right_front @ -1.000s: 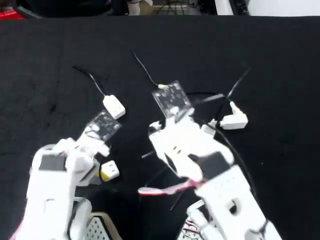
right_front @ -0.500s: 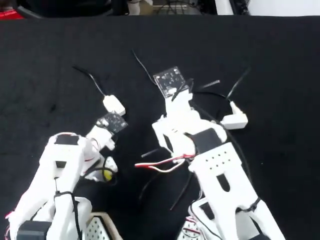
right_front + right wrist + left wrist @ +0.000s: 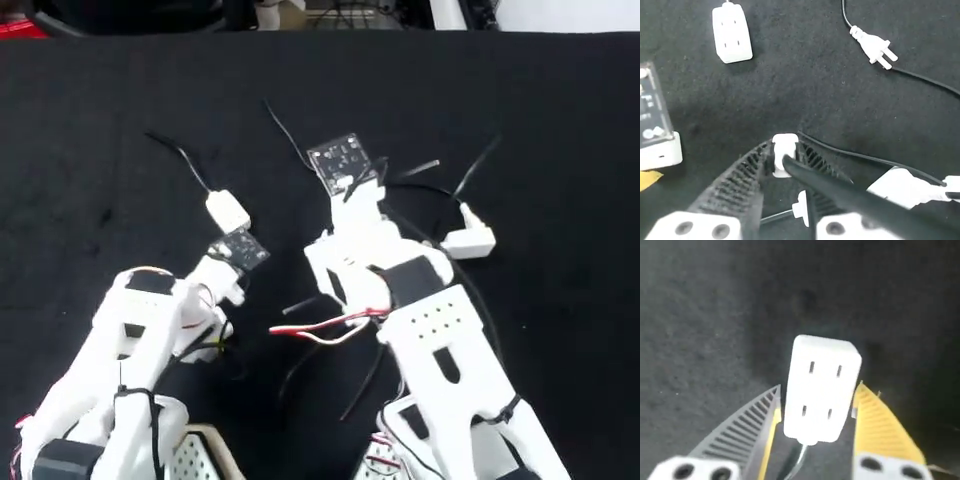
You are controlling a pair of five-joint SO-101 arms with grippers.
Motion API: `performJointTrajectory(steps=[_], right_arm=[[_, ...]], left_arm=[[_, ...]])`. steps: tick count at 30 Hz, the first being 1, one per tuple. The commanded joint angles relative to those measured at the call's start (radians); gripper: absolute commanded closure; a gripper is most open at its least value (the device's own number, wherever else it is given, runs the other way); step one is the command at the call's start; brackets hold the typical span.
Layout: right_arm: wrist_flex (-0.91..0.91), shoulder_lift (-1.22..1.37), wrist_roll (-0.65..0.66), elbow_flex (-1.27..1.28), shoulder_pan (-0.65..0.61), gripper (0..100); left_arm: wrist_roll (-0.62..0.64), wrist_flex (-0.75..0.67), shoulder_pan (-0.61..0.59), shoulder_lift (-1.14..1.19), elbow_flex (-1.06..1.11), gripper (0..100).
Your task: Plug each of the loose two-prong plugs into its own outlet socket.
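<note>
— What does it look like from above?

— A black table (image 3: pixel 560 120) with two white arms on it. The left arm (image 3: pixel 130 340) sits low at the near left. Its tip is down around a white outlet socket (image 3: pixel 228 211) hidden under the arm; beyond it lies another, whose thin cord trails toward the far left. The right arm (image 3: pixel 430 330) stretches up the middle. To its right lies a white block on a cord (image 3: pixel 468 243), well apart from the sockets.

— And from the left wrist?

— The left gripper (image 3: pixel 819 389) has its jaws apart. A grey ribbed finger (image 3: pixel 755 425) and a yellow finger (image 3: pixel 880 430) stand on either side of the nearer socket's near end. The socket lies flat with two pairs of slots facing up. I can't tell whether the fingers actually touch it.

— The right wrist?

— The right gripper (image 3: pixel 784 152) is closed onto a small white plug (image 3: pixel 784 145). The plug is pinched between the black ribbed fingertips, up off the cloth. A black cable (image 3: pixel 865 157) runs off from just beside it. Farther out a two-prong plug (image 3: pixel 874 47) lies loose on the cloth, prongs bare, on its own black cord. The farther outlet socket (image 3: pixel 731 32) shows here as well, well apart from that plug, with its slots open.
</note>
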Motion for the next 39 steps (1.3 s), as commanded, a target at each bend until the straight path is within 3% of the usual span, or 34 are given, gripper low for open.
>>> performJointTrajectory(steps=[1, 6, 19, 23, 34, 39], right_arm=[[0.005, 0.002, -0.008, -0.059, 0.012, 98.6], [0.058, 0.002, -0.009, -0.090, 0.015, 98.6], [0.072, 0.002, -0.009, -0.093, 0.015, 98.6], [0.072, 0.002, -0.009, -0.094, 0.021, 98.6], [0.104, 0.002, -0.009, -0.127, 0.064, 98.6], [0.104, 0.002, -0.009, -0.127, 0.064, 98.6]], left_arm=[[0.061, 0.011, 0.028, 0.002, -0.051, 78], [0.149, -0.005, 0.030, 0.002, -0.097, 78], [0.150, 0.005, 0.074, 0.003, -0.070, 78], [0.150, -0.002, 0.127, 0.003, -0.038, 84], [0.121, -0.018, 0.120, 0.077, -0.056, 84], [0.115, -0.077, 0.053, 0.181, -0.166, 85]])
